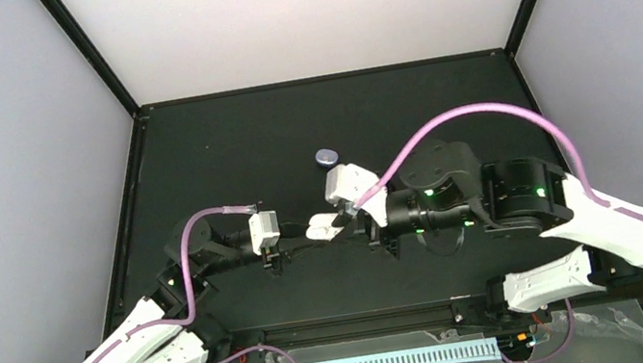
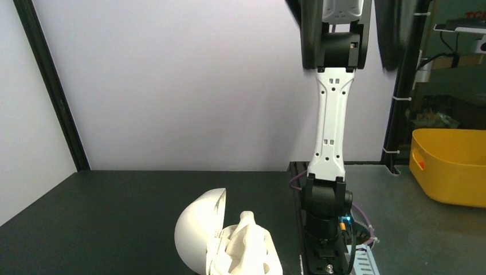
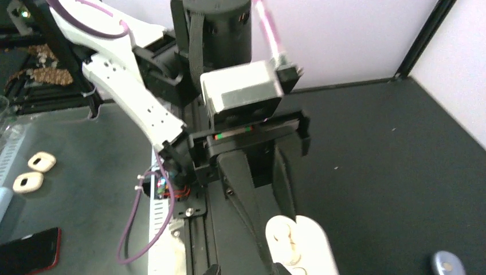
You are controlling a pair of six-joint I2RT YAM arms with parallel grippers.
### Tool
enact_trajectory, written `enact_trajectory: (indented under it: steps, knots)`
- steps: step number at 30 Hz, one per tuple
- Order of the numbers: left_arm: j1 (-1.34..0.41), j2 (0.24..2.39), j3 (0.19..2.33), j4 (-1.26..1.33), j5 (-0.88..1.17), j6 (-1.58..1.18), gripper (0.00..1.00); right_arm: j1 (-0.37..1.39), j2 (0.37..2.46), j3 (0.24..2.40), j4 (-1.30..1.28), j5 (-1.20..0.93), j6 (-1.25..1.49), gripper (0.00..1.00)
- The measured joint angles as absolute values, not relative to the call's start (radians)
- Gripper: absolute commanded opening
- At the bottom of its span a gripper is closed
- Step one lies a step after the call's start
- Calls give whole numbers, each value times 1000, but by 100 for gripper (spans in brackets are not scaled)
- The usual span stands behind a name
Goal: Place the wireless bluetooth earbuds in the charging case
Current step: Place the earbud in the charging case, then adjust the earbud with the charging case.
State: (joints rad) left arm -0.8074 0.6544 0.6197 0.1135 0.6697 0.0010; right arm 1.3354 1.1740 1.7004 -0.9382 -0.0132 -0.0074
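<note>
The left gripper (image 1: 301, 232) is reaching in from the left toward the middle of the black table (image 1: 225, 148), and its claw is pressing together on the white charging case (image 1: 325, 228), pinching it at its left end. The case is sitting open: in the left wrist view its domed lid (image 2: 200, 232) is standing up on the left of the base, and what looks like a white earbud (image 2: 246, 222) is poking upward out of the base. Whether it is fully seated cannot be told, and the other earbuds cannot be made out in any view. The right gripper (image 1: 344, 209) is coming in from the right and hovering just over the far right edge of the case. Only slivers of its fingers are showing at the bottom edge of the right wrist view, so whether that claw is spread or pinching something cannot be told. In that view the case's pale inside is facing the camera, with the left arm's dark fingers running down to it. A small grey-blue rounded object (image 1: 326, 155) is lying on the table farther back, near the right gripper but apart from the case.
</note>
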Motion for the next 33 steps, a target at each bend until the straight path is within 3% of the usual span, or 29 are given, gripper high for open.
enact_trajectory:
  steps: [10, 20, 33]
  knots:
    - [-807, 648, 620, 113, 669, -1, 2, 1281, 1213, 1562, -881, -66, 48, 20]
    - [-807, 641, 620, 114, 669, -1, 2, 1273, 1213, 1559, -844, -56, 54, 22]
    - [-807, 641, 620, 112, 669, -3, 2, 1272, 1240, 1559, -845, -36, 46, 17]
